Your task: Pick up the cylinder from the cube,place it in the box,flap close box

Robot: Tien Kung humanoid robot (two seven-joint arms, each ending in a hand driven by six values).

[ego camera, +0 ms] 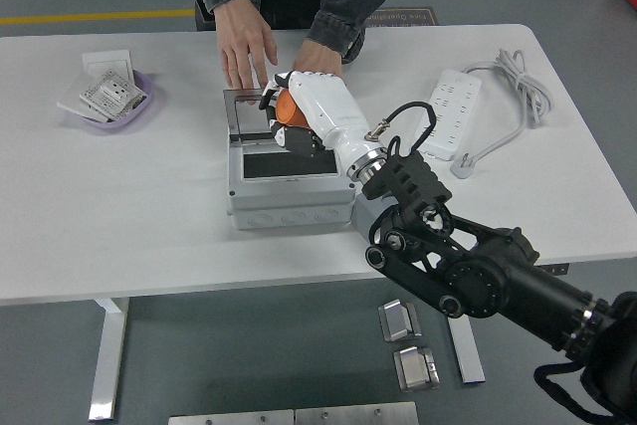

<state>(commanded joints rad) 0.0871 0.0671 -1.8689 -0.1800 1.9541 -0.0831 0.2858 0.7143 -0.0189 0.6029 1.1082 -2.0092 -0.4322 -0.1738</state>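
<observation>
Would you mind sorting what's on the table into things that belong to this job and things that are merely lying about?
Part of the job:
- orange cylinder, held in the right hand
- grey box, lid open
- person's hands at the box's far edge

Lying about:
- purple bowl of small parts
- white power strip with its cable

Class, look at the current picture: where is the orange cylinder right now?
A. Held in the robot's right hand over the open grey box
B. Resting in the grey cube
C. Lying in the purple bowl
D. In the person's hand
A: the orange cylinder sits within the curled fingers of the right hand, above the open box, while the person's hands rest at the lid's far edge.
</observation>
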